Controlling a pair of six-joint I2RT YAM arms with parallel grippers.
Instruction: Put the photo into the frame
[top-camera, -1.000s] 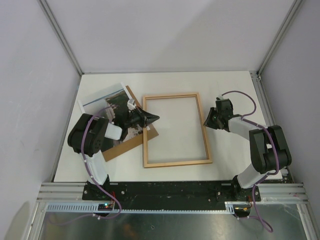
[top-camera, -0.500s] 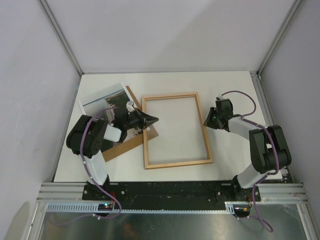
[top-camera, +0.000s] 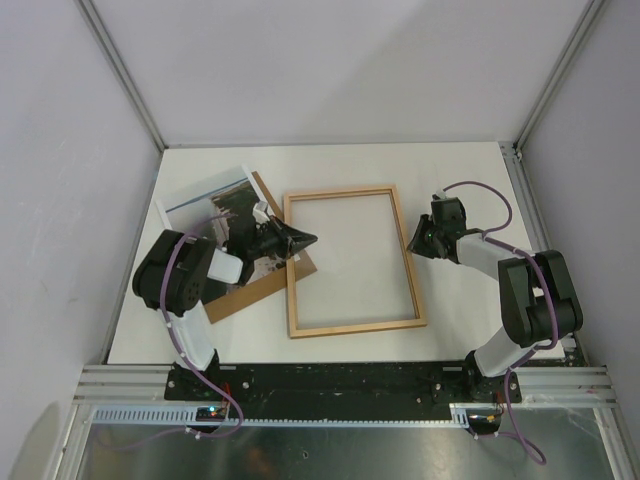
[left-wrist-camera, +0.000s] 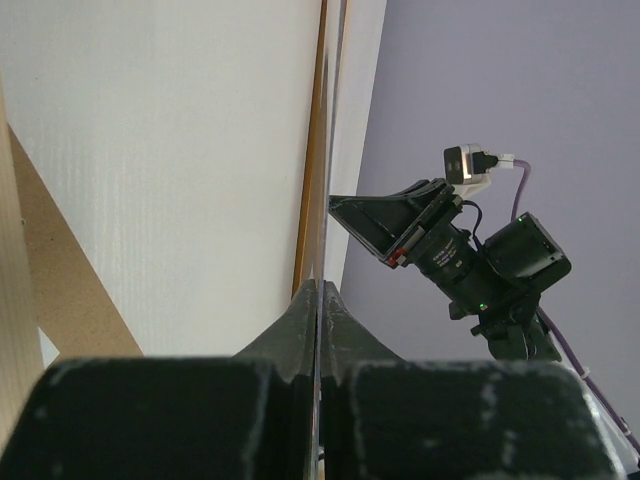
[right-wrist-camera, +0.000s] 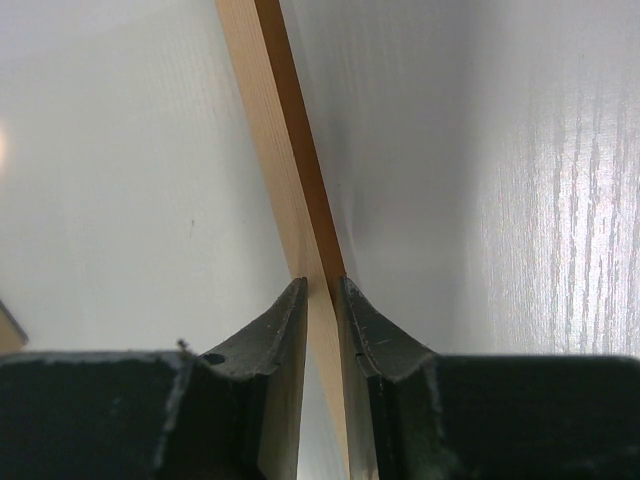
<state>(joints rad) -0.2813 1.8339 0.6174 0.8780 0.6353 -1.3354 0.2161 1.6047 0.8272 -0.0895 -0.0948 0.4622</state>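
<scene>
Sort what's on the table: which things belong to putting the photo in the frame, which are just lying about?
Job in hand:
photo, far left
frame, right rail clamped by the right gripper
left gripper, shut

Lying about:
brown backing board, left of the frame

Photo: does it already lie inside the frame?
No, the photo lies left of the frame, whose opening shows only bare table.
</scene>
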